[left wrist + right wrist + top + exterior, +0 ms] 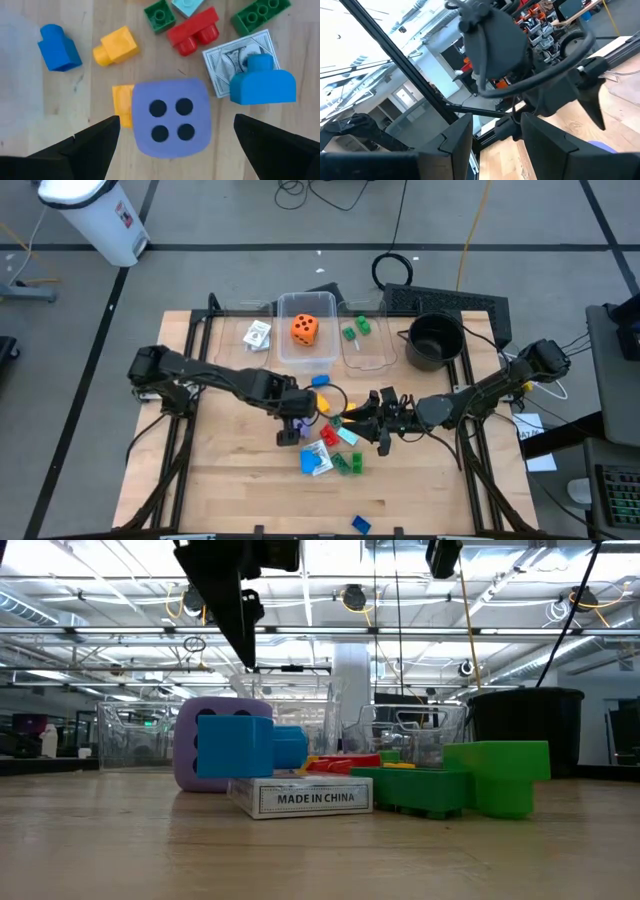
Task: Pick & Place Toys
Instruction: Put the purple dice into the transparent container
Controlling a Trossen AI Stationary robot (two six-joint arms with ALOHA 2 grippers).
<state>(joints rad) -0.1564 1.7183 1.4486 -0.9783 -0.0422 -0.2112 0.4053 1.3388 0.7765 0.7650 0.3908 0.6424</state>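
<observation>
A purple foam die, four dots up, sits on the wooden table among the toys. My left gripper is open above it, one finger on either side, apart from it; it also shows in the high view. Beside the die lie a blue brick resting on a boxed deck of cards, a red brick, yellow brick, green bricks and another blue brick. My right gripper hovers open and empty just to the right of the pile.
Clear bins stand at the far side: one holds an orange die, one green bricks, one cards. A black pot stands at the far right. A lone blue brick lies near the front edge.
</observation>
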